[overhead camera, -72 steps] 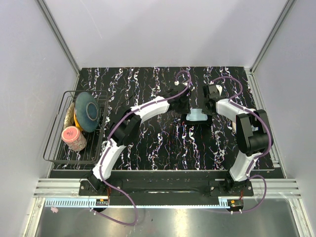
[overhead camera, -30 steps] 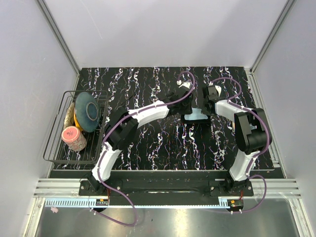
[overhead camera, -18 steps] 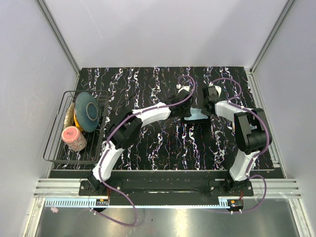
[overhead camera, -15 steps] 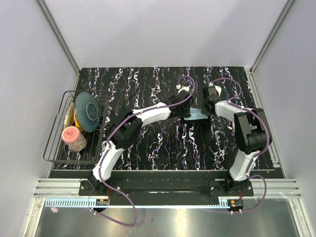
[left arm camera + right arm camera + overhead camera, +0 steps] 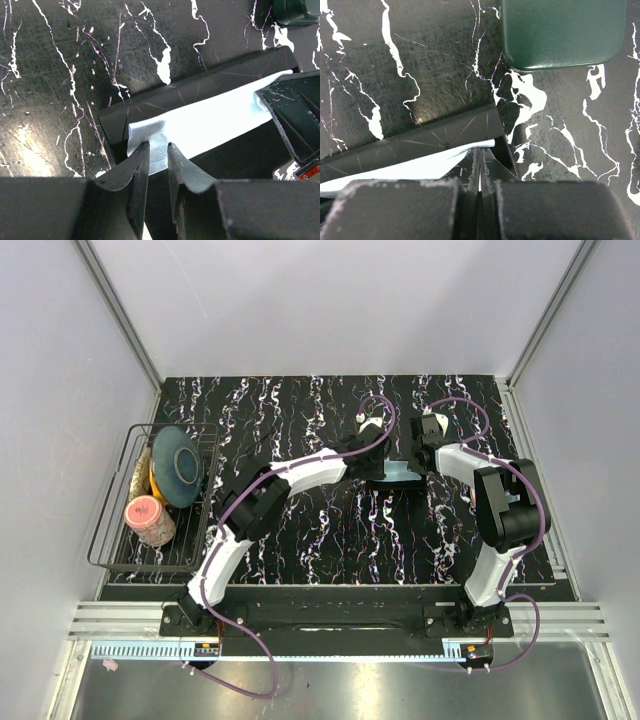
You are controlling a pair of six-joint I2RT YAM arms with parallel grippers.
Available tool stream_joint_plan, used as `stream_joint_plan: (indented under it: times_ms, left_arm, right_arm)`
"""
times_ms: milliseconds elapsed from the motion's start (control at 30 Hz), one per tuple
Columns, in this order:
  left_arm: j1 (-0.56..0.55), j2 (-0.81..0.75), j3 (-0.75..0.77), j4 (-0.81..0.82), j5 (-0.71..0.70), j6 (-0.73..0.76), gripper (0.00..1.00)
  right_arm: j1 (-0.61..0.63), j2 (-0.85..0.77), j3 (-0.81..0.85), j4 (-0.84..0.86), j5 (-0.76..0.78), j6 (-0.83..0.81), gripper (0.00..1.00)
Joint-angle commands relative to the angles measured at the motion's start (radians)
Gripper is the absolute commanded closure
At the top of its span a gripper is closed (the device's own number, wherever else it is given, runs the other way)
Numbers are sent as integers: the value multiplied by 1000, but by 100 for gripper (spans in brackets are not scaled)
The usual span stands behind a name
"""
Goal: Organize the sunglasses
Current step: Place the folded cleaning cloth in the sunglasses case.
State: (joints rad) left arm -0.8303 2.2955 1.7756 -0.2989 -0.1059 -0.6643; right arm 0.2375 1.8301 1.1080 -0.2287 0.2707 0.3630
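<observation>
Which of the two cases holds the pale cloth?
The black folding case, lying open with the cloth along it; the dark green case nearby shows none.

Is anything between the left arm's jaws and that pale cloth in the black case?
Nothing visible does. The left gripper sits right at the cloth; its corner lies in the narrow gap between the jaws, on the black case.

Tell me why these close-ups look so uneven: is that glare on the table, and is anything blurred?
Left wrist view: bright glare whitens the tabletop at lower left, and the pale cloth is blown out. Right wrist view: just a small glint beside the case; the fingers at the bottom look soft and dark. Top view: even light, with reflections on the metal strip at the bottom.
</observation>
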Motion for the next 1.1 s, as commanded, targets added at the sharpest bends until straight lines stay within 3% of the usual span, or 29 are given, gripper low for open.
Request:
stream_joint_plan:
  times_ms: [0,267,367,467,633,833,1067]
  left_arm:
    - [-4,13,19,14,-21,-11,75]
    - [-4,24,24,9,-12,-12,74]
    - [-4,30,27,6,-9,-14,74]
    - [-4,30,27,3,-11,-15,74]
    - [-4,32,30,-2,-11,-17,74]
    - [-4,30,42,-3,-5,-11,71]
    - [-4,-22,54,35,8,6,59]
  right_arm:
    - [-4,-43,18,37,32,-6,100]
    - [-6,-77,-10,66,41,-9,99]
    - [-6,-80,-14,78,42,-9,93]
    - [-6,-84,-16,81,41,-9,78]
    - [-4,-117,-23,71,39,1,66]
    - [-6,-189,-43,62,15,7,65]
    - [-6,-158,-51,46,-85,43,75]
